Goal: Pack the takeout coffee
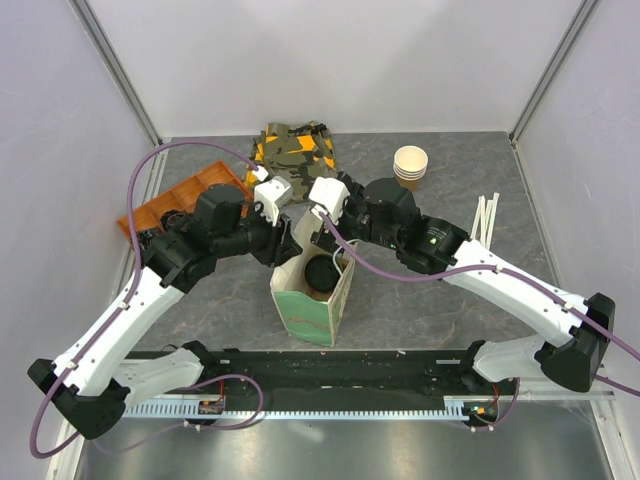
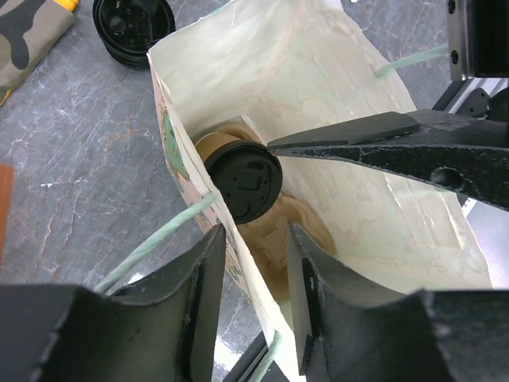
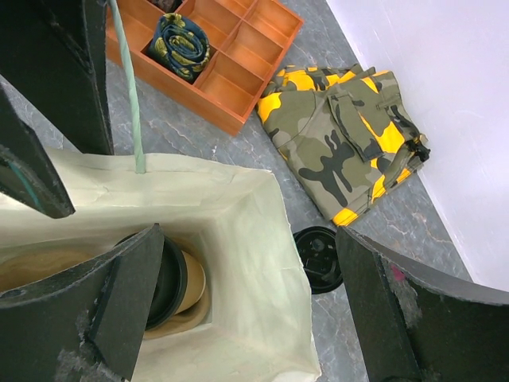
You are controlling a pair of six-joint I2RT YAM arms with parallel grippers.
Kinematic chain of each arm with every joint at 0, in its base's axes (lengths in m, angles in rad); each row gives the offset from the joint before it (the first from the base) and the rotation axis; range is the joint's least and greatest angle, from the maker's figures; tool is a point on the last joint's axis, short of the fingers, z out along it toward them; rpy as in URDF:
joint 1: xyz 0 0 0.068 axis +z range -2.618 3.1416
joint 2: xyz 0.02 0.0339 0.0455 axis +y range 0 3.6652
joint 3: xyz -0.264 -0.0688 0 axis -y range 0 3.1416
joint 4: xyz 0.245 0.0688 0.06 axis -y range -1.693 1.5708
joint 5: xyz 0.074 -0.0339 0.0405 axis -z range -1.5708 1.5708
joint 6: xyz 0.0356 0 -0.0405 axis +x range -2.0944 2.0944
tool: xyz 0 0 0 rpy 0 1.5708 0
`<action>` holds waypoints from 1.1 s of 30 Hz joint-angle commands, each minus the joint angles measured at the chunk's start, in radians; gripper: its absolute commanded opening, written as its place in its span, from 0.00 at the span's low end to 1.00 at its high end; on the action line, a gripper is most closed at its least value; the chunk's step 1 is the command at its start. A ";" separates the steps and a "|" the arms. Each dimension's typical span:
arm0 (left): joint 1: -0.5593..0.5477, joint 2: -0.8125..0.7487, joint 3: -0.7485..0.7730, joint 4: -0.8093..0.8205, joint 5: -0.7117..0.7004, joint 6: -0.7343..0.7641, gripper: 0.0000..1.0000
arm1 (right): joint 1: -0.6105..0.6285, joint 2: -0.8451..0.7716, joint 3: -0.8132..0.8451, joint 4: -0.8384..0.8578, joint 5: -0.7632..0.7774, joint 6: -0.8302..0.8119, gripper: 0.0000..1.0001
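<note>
Left wrist view looks down into the open printed paper bag [image 2: 342, 87], which stands upright on the grey marbled table [image 2: 87, 159]. The takeout coffee [image 2: 242, 183], a small brown kraft-paper cup with a round black plastic lid, lies on its side at the bottom of the bag, with the lid turned towards this camera.

The left gripper [image 2: 254, 239] is at the near rim of the bag. Its two fingers [image 2: 203, 294] stand partly apart, one on each side of the paper wall. They do not press the wall, and nothing is held.

The right gripper [image 3: 246, 239] is spread wide over the opposite rim, with one finger inside the bag, high above the cup, and the other outside it. It also grips nothing.

A pale green string handle [image 3: 127, 95] rises from the bag edge. On the table just beside the bag lies a small stack of black plastic lids [image 3: 318, 259]. Farther back are a folded camouflage cloth in green, black and yellow [image 3: 350, 143] and an orange divided tray [image 3: 215, 48]; one compartment of the tray holds a rolled camouflage piece [image 3: 179, 44].

From the top external view, a stack of cream-rimmed paper cups [image 1: 410, 165] stands well apart from the bag, on the right.
</note>
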 commanded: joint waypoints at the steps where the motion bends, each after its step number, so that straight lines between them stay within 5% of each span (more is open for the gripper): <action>1: -0.018 0.009 0.052 -0.007 -0.034 0.044 0.46 | -0.002 -0.033 0.035 0.040 0.003 0.004 0.98; 33: -0.030 0.019 0.161 -0.075 0.018 0.076 0.44 | -0.002 -0.023 0.047 0.062 0.025 0.010 0.98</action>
